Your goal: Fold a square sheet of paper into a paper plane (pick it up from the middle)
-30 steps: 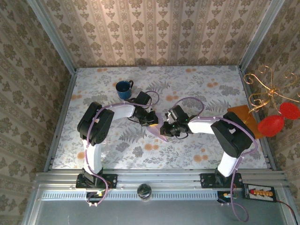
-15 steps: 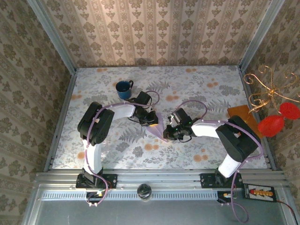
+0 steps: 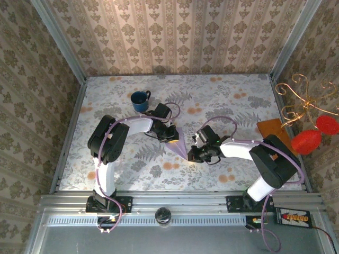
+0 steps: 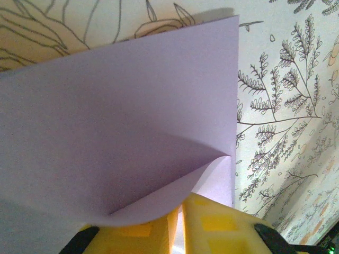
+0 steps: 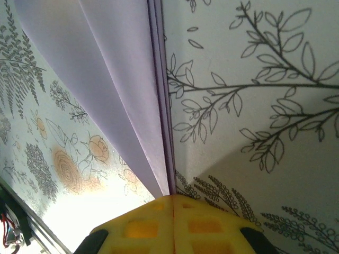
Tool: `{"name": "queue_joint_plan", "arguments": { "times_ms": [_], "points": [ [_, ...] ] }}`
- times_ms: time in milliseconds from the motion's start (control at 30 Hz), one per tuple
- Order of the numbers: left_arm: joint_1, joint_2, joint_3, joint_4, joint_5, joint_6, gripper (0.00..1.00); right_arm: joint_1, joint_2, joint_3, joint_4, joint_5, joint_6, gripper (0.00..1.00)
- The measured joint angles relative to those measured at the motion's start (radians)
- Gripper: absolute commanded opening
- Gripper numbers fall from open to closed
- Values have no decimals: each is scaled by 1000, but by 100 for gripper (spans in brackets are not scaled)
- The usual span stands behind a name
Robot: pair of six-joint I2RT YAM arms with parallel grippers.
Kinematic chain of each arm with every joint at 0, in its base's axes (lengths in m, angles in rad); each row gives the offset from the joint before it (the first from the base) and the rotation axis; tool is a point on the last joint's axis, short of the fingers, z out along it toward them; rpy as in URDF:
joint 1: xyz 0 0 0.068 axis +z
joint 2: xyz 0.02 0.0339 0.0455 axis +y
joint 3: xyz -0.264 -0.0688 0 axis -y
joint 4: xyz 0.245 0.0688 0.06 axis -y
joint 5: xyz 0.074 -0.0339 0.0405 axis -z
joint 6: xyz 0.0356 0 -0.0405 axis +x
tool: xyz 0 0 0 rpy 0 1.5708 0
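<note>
Paper sheet [image 3: 178,146] over floral-print table [image 3: 233,111].

Black joints [image 3: 108,140], white links [image 3: 238,148], seemingly lilac cables [image 3: 218,117]; yellow pincer fingers [image 5: 143,227]

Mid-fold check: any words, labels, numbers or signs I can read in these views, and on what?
No readable text anywhere.
Lilac paper: blank, no print.
Blue mug: no marking visible.
Small plate on the front rail, far right: red and yellow marks, too small to read.
</note>
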Motion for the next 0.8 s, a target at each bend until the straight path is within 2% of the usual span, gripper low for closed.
{"name": "queue_joint_plan", "arguments": {
  "times_ms": [133, 367, 500, 800],
  "points": [
    [-1, 0, 0, 0, 0, 0, 14, 0, -14, -14, -1, 0, -2, 7],
    [-5, -6, 0, 1, -4, 0, 15, 6, -133, -45, -85, 26, 7, 17],
    [-6, -8, 0, 4, -7, 0, 15, 6, -176, -43, -29, 45, 39, 16],
    [-6, -11, 0, 4, -7, 0, 15, 17, 30, 109, 60, 58, 80, 9]
  ]
}}
